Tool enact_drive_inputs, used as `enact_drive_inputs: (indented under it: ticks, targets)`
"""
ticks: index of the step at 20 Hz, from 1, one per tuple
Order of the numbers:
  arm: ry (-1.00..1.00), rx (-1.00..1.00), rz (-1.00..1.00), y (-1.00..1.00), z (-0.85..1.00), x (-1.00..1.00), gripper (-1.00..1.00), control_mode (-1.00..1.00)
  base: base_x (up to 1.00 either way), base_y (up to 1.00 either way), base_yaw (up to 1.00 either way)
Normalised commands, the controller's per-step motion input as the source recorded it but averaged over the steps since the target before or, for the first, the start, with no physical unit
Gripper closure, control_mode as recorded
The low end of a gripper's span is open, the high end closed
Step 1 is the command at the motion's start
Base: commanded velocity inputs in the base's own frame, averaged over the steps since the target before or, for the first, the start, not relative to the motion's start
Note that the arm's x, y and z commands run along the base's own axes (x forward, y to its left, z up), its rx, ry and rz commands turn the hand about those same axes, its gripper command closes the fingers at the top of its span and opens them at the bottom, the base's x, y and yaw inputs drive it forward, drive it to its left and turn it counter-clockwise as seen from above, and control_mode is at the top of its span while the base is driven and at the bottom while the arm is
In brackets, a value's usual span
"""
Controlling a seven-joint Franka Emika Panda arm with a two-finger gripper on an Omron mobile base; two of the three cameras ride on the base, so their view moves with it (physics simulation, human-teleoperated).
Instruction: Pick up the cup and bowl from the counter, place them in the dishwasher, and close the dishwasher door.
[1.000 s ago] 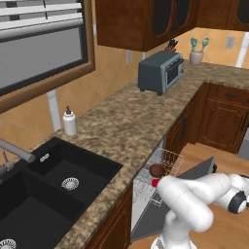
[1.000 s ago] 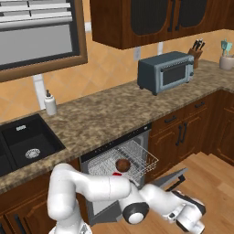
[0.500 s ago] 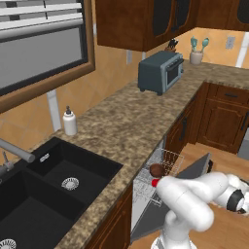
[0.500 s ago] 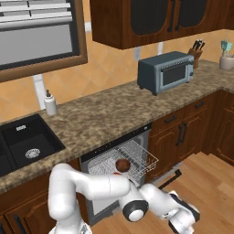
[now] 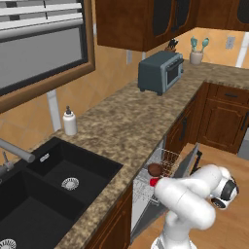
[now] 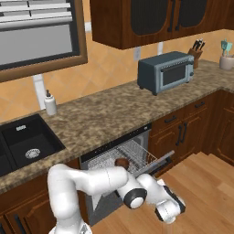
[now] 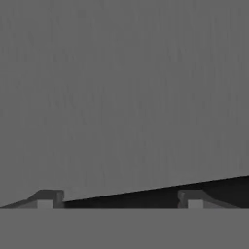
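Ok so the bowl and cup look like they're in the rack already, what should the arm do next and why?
Probably keep pushing the dishwasher door upward to shut it. The bowl and cup already sit in the dishwasher rack, the door stands only partly raised, and the open claw faces a flat grey panel at close range, apparently the door's face.

My arm (image 6: 87,180) is glossy white, built of fat rounded segments, smooth shell with no cables or markings visible. Joints are pale discs with a dark grey ring, one at the elbow (image 6: 135,199), one at the wrist (image 5: 227,192). My gripper (image 7: 119,200) has two small dark grey fingertips (image 7: 46,198), blocky with lighter square pads.
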Motion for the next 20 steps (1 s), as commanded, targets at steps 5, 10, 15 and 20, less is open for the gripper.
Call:
enact_drive_inputs:
  ticks: [5,10,15,20]
  targets:
    - [-0.01,0.21,0.00,1.00,0.12,0.96,-1.00,-1.00,0.00,0.00,0.00]
    - [0.00,0.15,0.00,0.96,0.00,0.93,-1.00,-1.00,0.00,0.00,0.00]
    - [0.01,0.12,0.00,0.85,-0.03,0.80,-1.00,-1.00,0.00,0.00,0.00]
    - [0.03,0.12,0.00,0.80,-0.06,0.80,-1.00,-1.00,0.00,0.00,0.00]
